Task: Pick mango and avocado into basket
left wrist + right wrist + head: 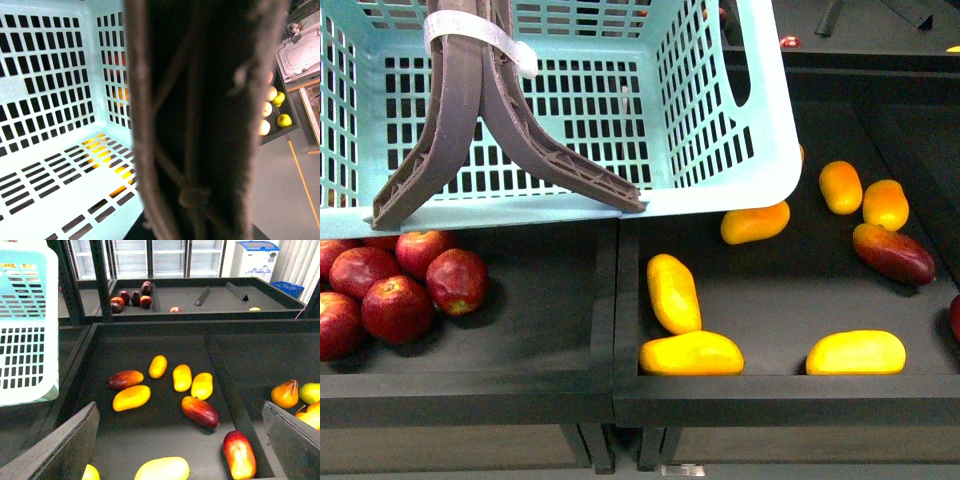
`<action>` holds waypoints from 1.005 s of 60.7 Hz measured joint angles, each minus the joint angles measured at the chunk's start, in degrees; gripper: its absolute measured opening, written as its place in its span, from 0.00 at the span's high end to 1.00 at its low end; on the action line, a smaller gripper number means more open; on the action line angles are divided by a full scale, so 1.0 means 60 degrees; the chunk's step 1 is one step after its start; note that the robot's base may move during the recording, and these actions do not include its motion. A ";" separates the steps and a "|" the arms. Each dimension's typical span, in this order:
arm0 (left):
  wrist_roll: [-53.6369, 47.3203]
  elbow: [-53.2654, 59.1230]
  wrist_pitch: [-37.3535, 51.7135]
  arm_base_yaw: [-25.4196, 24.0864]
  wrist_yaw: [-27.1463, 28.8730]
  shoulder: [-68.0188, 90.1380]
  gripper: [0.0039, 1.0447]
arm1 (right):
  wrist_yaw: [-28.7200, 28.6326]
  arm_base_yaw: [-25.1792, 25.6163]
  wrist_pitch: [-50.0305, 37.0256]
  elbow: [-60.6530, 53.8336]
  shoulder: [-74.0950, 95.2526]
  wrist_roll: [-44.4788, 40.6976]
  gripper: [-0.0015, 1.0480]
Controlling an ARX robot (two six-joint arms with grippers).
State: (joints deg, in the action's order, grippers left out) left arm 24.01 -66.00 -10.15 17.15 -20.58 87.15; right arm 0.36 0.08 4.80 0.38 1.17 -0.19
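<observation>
Front view showed the teal basket (720, 200) filling the upper left, above the black display bins (615, 390). The left gripper's brown-grey fingers (470, 120) were closed on its white handle (480, 35). Below its near rim, red apples (400, 290) lay heaped in the left bin. In the right bin the mango (893, 253), dark red, lay near the far right side, just beside two orange mangoes (863, 195). Yellow mangoes (690, 353) lay along the near wall, well apart from it.

Right wrist view gave the same bin from the side: the mango (200, 411) lay just beside the divider, with a second red-orange mango (239, 454) near it and a dark red one (125, 379) close to the basket (30, 365).

Left wrist view was mostly filled by the left gripper's blurred dark fingers (200, 120), with the slotted basket wall (45, 90) behind and orange fruit glowing through the slots.

The left hand showed closed on the basket's handle, and the right hand showed open in its wrist view.
</observation>
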 joint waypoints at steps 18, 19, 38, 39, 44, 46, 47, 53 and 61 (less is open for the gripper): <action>-0.0022 0.0000 0.0000 0.0000 -0.0007 0.0000 0.95 | 0.0430 0.0849 -0.4805 0.0514 0.6433 0.0663 0.07; -0.0018 0.0004 0.0000 0.0004 -0.0007 0.0000 0.95 | 0.0426 0.0871 -0.4929 0.0521 0.6623 0.0623 0.07; -0.0040 0.0000 0.0000 -0.0004 0.0000 0.0000 0.95 | 0.0222 0.1421 -0.9573 0.2284 1.4702 -0.0608 0.07; -0.0040 0.0000 0.0000 -0.0004 0.0000 0.0000 0.95 | 0.0211 0.1421 -0.9650 0.2342 1.4899 -0.0637 0.07; -0.0040 0.0004 0.0000 -0.0004 0.0000 0.0000 0.95 | 0.0193 0.1432 -1.0171 0.2834 1.6364 -0.0900 0.07; -0.0036 0.0004 0.0000 0.0000 -0.0004 0.0000 0.95 | 0.0142 0.1457 -1.0225 0.3053 1.6837 -0.0962 0.07; -0.0033 0.0000 0.0000 0.0000 -0.0004 0.0000 0.95 | 0.0131 0.1468 -1.0229 0.3133 1.6994 -0.0976 0.07; -0.0040 0.0000 0.0000 0.0000 -0.0004 0.0000 0.95 | 0.0018 0.1559 -1.0331 0.3850 1.8294 -0.1209 0.07; -0.0044 0.0004 0.0000 -0.0004 0.0000 0.0000 0.95 | -0.0619 0.1599 -1.0153 0.4907 1.9748 -0.1705 0.07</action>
State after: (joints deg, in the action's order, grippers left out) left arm 23.75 -65.98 -10.15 17.12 -20.58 87.15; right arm -3.36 9.67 -56.12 29.82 119.66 -10.41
